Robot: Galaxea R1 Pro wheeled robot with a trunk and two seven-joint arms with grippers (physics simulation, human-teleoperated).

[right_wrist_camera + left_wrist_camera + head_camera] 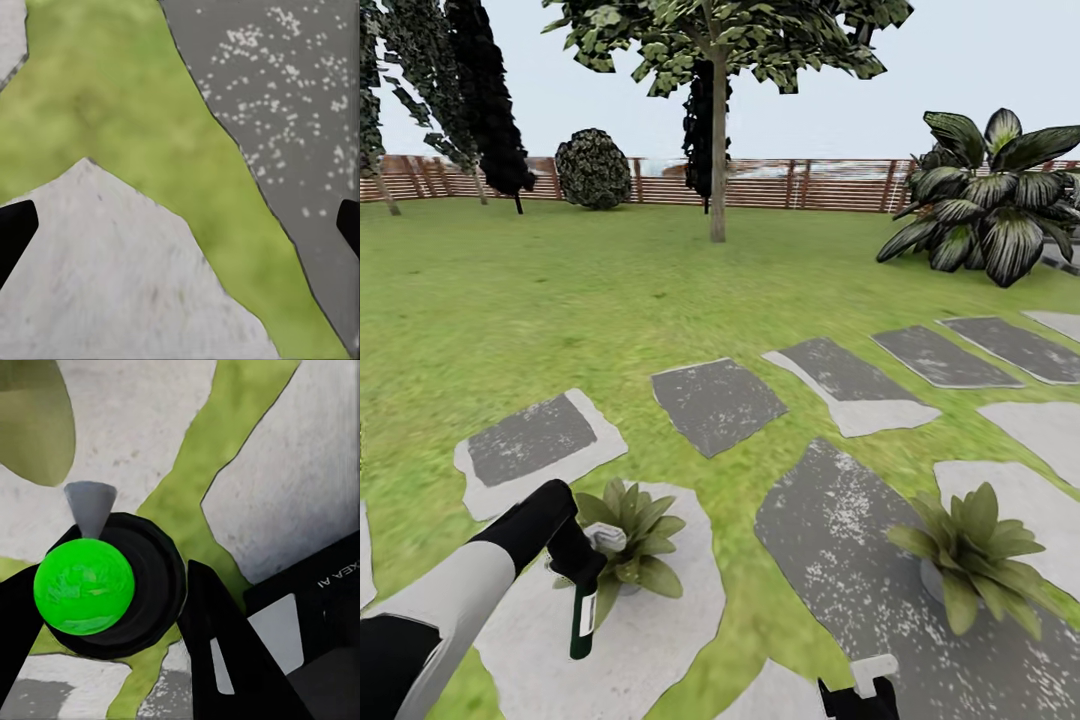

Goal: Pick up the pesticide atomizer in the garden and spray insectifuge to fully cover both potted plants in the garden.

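The left gripper (582,570) was clenched on the pesticide atomizer (584,612), which hung down from the fingers with its bright green and black top up at the grip and its dark body and white label below. In the left wrist view the black fingers (217,637) pressed against the bottle's round dark body (154,585) from both sides, with a bright green ball (84,586) and a grey nozzle cone showing on it. Just beyond the gripper, nearly touching it, sat the nearer potted plant (630,535) on a pale stepping stone (660,630); the other potted plant (972,555) stood well off to the gripper's right on a dark grey stone (840,540). The right gripper (857,692) hung low over stone and grass, its fingertips (15,232) spread wide with nothing between them. So the pick-up looked done and the bottle was brought to the first plant; whether any spray had landed could not be told, and the second plant seemed yet to be reached.
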